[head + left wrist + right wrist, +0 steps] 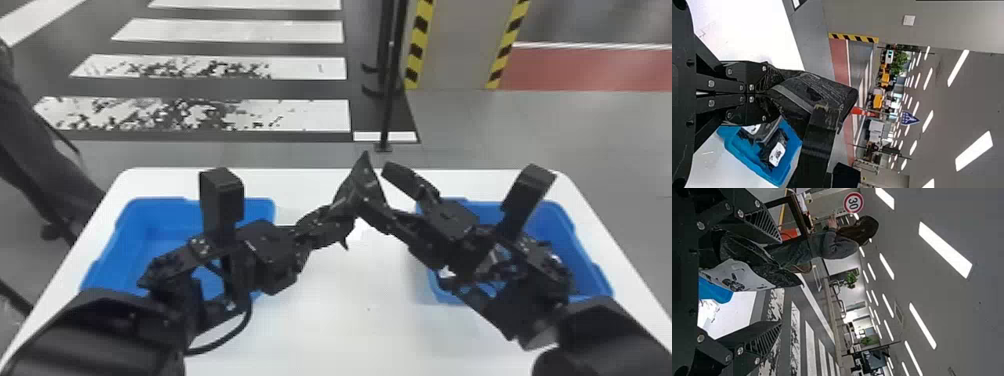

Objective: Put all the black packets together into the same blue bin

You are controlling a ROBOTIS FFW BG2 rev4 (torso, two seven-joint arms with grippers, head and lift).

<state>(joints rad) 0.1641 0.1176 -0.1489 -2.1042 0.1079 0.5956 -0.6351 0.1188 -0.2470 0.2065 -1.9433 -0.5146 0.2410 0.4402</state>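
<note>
Left of the left hand and lower down, a blue bin (pixel 107 250) sits partly under the forearm; the stretch of its floor that shows is bare. Next comes the left hand (pixel 774 93), closed on a black packet (pixel 832 96) held up above the table (pixel 360 300). Just beyond its fingertips waits the right hand (pixel 373 184), open, one finger right beside the packet; whether they touch, I cannot tell. To the right of the right hand and below it lies the second bin (pixel 565 235), with at least two labelled packets (pixel 777 150) inside. So the gathering looks well along: the held packet is left to bring over, probably by a handover to the right hand. Whether the arms hide others, I cannot tell.
</note>
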